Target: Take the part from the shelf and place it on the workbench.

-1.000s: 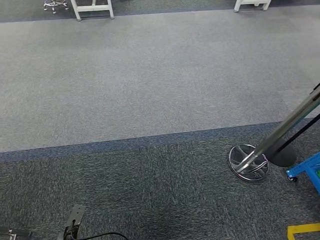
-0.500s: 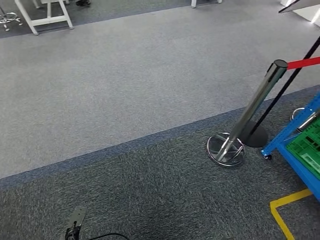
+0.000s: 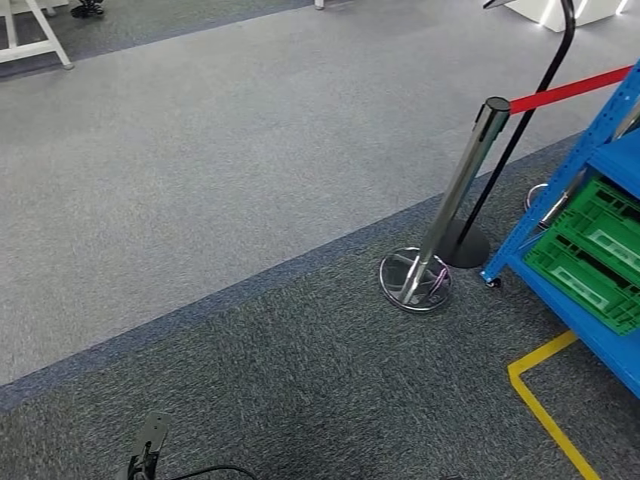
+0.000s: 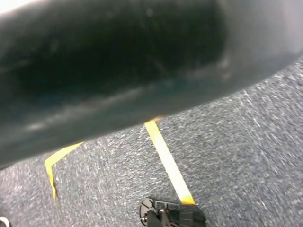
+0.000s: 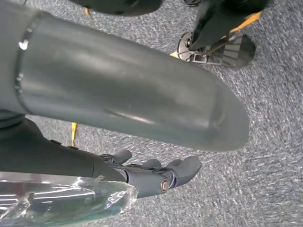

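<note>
From my head I look down on carpet: one pale grey band, one dark grey band nearer me, one thin blue stripe between them. One chrome post (image 3: 460, 190) leans up from its round chrome base (image 3: 416, 281), and one red belt (image 3: 567, 88) runs from its top toward the right. Just behind it stands one black pole (image 3: 521, 125) on a flat black foot. At the right edge is one blue shelf (image 3: 596, 140) carrying green crates (image 3: 592, 255); they look like two, but I cannot be sure. I cannot pick out the part among them, so I cannot tell where it sits. One yellow tape line (image 3: 545, 410) bends on the floor before the shelf, and one white leg frame (image 3: 41, 38) shows at the far left corner. My left wrist view has one broad dark blurred shape over carpet with two yellow tape strips (image 4: 168, 161); I cannot tell how my left hand is set. At my right wrist, my right hand (image 5: 125, 118) hangs over the carpet holding nothing, its dark fingers (image 5: 178, 170) stretched out and apart from the thick grey thumb.
</note>
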Robot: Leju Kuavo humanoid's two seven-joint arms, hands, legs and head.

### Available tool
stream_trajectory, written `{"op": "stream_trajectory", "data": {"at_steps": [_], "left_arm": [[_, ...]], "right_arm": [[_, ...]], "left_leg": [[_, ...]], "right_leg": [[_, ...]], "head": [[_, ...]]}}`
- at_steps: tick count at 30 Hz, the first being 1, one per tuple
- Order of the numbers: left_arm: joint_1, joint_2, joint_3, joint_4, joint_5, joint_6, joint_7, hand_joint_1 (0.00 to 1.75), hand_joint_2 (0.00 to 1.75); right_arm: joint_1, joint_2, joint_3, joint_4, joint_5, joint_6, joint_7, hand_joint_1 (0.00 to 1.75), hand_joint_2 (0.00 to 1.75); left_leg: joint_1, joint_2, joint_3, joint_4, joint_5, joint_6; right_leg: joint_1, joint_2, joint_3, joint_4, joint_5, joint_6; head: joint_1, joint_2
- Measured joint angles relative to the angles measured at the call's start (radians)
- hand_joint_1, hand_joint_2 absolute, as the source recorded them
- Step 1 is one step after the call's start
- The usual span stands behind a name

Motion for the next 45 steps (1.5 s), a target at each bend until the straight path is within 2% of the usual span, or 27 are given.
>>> {"op": "stream_trajectory", "data": {"at_steps": [2,6,11,13,14,15,17,18,19,20,22,23,25,27,28,29,30,32,33,35,36,38,40,42,43,44,45], "left_arm": [[-0.001,0.000,0.000,0.000,0.000,-0.001,0.000,0.00,0.00],[-0.005,0.000,0.001,0.000,-0.001,-0.001,0.000,0.00,0.00],[-0.005,0.000,0.001,0.000,-0.001,-0.001,0.000,0.00,0.00],[-0.006,0.000,0.001,0.000,-0.001,-0.001,0.000,0.00,0.00],[-0.006,0.000,0.001,0.000,-0.001,-0.001,0.000,0.00,0.00],[-0.005,0.000,0.002,0.000,-0.001,-0.002,-0.001,0.00,0.00],[-0.003,0.001,0.005,0.000,-0.002,-0.003,-0.002,0.00,0.00],[-0.003,0.002,0.006,0.000,-0.003,-0.004,-0.002,0.00,0.00],[-0.003,0.002,0.007,0.000,-0.003,-0.005,-0.003,0.00,0.00],[-0.004,0.002,0.007,0.000,-0.003,-0.005,-0.003,0.00,0.00],[-0.006,0.001,0.008,0.000,-0.004,-0.005,-0.003,0.00,0.00],[-0.008,0.000,0.009,0.000,-0.005,-0.005,-0.003,0.00,0.00],[-0.008,-0.001,0.010,0.000,-0.007,-0.005,-0.004,0.00,0.00],[-0.005,0.000,0.012,0.000,-0.009,-0.006,-0.004,0.00,0.00],[-0.004,0.001,0.012,0.000,-0.009,-0.006,-0.004,0.00,0.00],[-0.003,0.000,0.013,0.000,-0.009,-0.006,-0.005,0.00,0.00],[-0.003,0.000,0.013,0.000,-0.009,-0.007,-0.005,0.00,0.00],[-0.003,0.000,0.013,0.000,-0.009,-0.007,-0.006,0.00,0.00],[-0.003,0.000,0.013,0.000,-0.009,-0.007,-0.006,0.00,0.00],[-0.004,0.000,0.013,0.000,-0.008,-0.007,-0.006,0.00,0.00],[-0.004,0.000,0.013,0.000,-0.008,-0.007,-0.006,0.00,0.00],[-0.006,0.000,0.014,0.000,-0.008,-0.007,-0.006,0.00,0.00],[-0.008,0.000,0.014,0.000,-0.008,-0.007,-0.008,0.00,0.00],[-0.008,0.000,0.014,0.000,-0.008,-0.007,-0.009,0.00,0.00],[-0.006,0.000,0.014,0.000,-0.008,-0.007,-0.009,0.00,0.00],[-0.004,-0.001,0.014,0.000,-0.008,-0.007,-0.009,0.00,0.00],[-0.003,-0.001,0.014,0.000,-0.008,-0.007,-0.009,0.00,0.00]], "right_arm": [[-0.004,0.000,0.000,0.000,0.007,0.001,-0.001,0.00,0.00],[-0.001,0.000,0.000,0.000,0.010,0.001,-0.001,0.00,0.00],[-0.001,0.000,0.000,0.000,0.010,0.001,-0.001,0.00,0.00],[0.000,0.000,0.000,0.000,0.010,0.001,0.000,0.00,0.00],[-0.001,-0.001,-0.001,0.000,0.010,0.001,-0.001,0.00,0.00],[-0.002,-0.001,-0.001,0.000,0.011,0.001,0.000,0.00,0.00],[-0.003,-0.001,-0.002,0.000,0.012,0.004,0.000,0.00,0.00],[-0.003,-0.001,-0.002,0.000,0.013,0.005,0.001,0.00,0.00],[-0.004,-0.001,-0.003,0.000,0.013,0.005,0.001,0.00,0.00],[-0.004,-0.001,-0.003,0.000,0.013,0.006,0.001,0.00,0.00],[0.001,-0.002,-0.003,0.000,0.013,0.005,0.001,0.00,0.00],[0.004,-0.002,-0.003,0.000,0.013,0.005,0.001,0.00,0.00],[0.007,-0.002,-0.003,0.000,0.013,0.004,0.001,0.00,0.00],[0.002,-0.003,-0.002,0.000,0.013,0.004,0.000,0.00,0.00],[0.000,-0.002,-0.002,0.000,0.013,0.004,0.000,0.00,0.00],[-0.001,-0.002,-0.002,0.000,0.014,0.004,0.000,0.00,0.00],[-0.001,-0.002,-0.002,0.000,0.014,0.004,0.000,0.00,0.00],[0.000,-0.003,-0.003,0.000,0.014,0.004,0.000,0.00,0.00],[-0.001,-0.003,-0.003,0.000,0.014,0.004,0.000,0.00,0.00],[-0.005,-0.002,-0.002,0.000,0.014,0.004,0.001,0.00,0.00],[-0.006,-0.002,-0.002,0.000,0.015,0.004,0.001,0.00,0.00],[-0.004,-0.002,-0.003,0.000,0.019,0.004,0.001,0.00,0.00],[-0.002,-0.002,-0.003,0.000,0.025,0.004,0.002,0.00,0.00],[-0.005,-0.002,-0.003,0.000,0.029,0.004,0.003,0.00,0.00],[-0.007,-0.002,-0.003,0.000,0.029,0.004,0.003,0.00,0.00],[-0.007,-0.002,-0.003,0.000,0.029,0.004,0.003,0.00,0.00],[-0.006,-0.002,-0.003,0.000,0.029,0.004,0.003,0.00,0.00]], "left_leg": [[-0.005,0.016,0.007,0.000,-0.005,-0.011],[-0.002,0.040,0.015,-0.005,-0.005,-0.024],[-0.001,0.040,0.015,-0.005,-0.008,-0.027],[0.002,0.015,0.012,0.004,-0.016,-0.031],[0.004,-0.011,-0.005,0.042,-0.039,-0.034],[0.005,-0.036,-0.041,0.107,-0.059,-0.034],[0.006,-0.085,-0.069,0.140,-0.043,-0.030],[0.007,-0.110,-0.059,0.103,-0.015,-0.026],[0.008,-0.130,-0.031,0.038,0.011,-0.023],[0.008,-0.144,-0.019,0.009,0.015,-0.021],[0.007,-0.136,-0.015,-0.003,0.015,-0.015],[0.007,-0.126,-0.014,-0.006,0.017,-0.009],[0.009,-0.103,-0.011,-0.011,0.020,0.003],[0.005,-0.078,-0.009,-0.012,0.017,0.012],[0.003,-0.063,-0.008,-0.012,0.016,0.013],[0.002,-0.049,-0.007,-0.012,0.014,0.014],[0.002,-0.036,-0.005,-0.011,0.011,0.013],[0.002,-0.013,0.005,-0.011,0.005,0.008],[-0.001,-0.002,0.011,-0.010,0.000,0.003],[-0.008,0.015,0.020,-0.009,-0.008,-0.007],[-0.010,0.024,0.022,-0.009,-0.009,-0.012],[-0.008,0.037,0.027,-0.011,-0.012,-0.021],[-0.003,0.007,0.014,0.023,-0.040,-0.031],[-0.001,-0.044,-0.039,0.137,-0.099,-0.036],[0.000,-0.057,-0.075,0.206,-0.126,-0.037],[0.000,-0.063,-0.102,0.255,-0.137,-0.037],[0.000,-0.066,-0.116,0.272,-0.129,-0.036]], "right_leg": [[0.004,-0.018,0.034,-0.057,0.015,-0.008],[0.009,0.012,0.029,-0.058,0.018,-0.025],[0.007,0.016,0.030,-0.061,0.019,-0.028],[0.003,0.024,0.033,-0.064,0.022,-0.034],[0.001,0.033,0.033,-0.065,0.023,-0.039],[0.000,0.057,0.033,-0.066,0.023,-0.043],[-0.001,0.116,0.034,-0.066,0.025,-0.046],[0.000,0.144,0.033,-0.064,0.025,-0.043],[0.000,0.160,0.030,-0.063,0.027,-0.038],[-0.001,0.170,0.027,-0.064,0.028,-0.032],[-0.004,0.188,0.020,-0.071,0.033,-0.018],[-0.004,0.182,0.017,-0.071,0.032,-0.012],[-0.002,0.129,-0.007,-0.029,0.004,-0.004],[-0.001,0.067,-0.065,0.092,-0.060,0.002],[-0.002,0.055,-0.097,0.157,-0.087,0.005],[-0.002,0.052,-0.116,0.199,-0.098,0.007],[-0.003,0.049,-0.116,0.203,-0.089,0.008],[-0.003,0.030,-0.056,0.099,-0.030,0.008],[0.000,0.006,-0.017,0.031,-0.005,0.005],[0.004,-0.025,0.032,-0.051,0.017,-0.006],[0.007,-0.025,0.035,-0.057,0.014,-0.014],[0.006,0.000,0.033,-0.060,0.018,-0.028],[0.002,0.023,0.034,-0.066,0.021,-0.040],[-0.002,0.048,0.035,-0.068,0.023,-0.049],[-0.002,0.062,0.034,-0.068,0.023,-0.052],[-0.002,0.077,0.034,-0.068,0.023,-0.053],[-0.002,0.092,0.035,-0.068,0.023,-0.053]], "head": [[-0.004,0.000],[-0.005,0.000],[-0.005,0.000],[-0.007,0.000],[-0.010,0.000],[-0.013,0.000],[-0.017,0.000],[-0.018,0.000],[-0.018,0.000],[-0.017,0.000],[-0.017,0.000],[-0.017,0.000],[-0.011,0.000],[-0.005,0.000],[-0.004,0.000],[-0.004,0.000],[-0.004,0.000],[-0.004,0.000],[-0.004,0.000],[-0.005,0.000],[-0.006,0.000],[-0.006,0.000],[-0.009,0.000],[-0.015,0.000],[-0.017,0.000],[-0.018,0.000],[-0.018,0.000]]}}
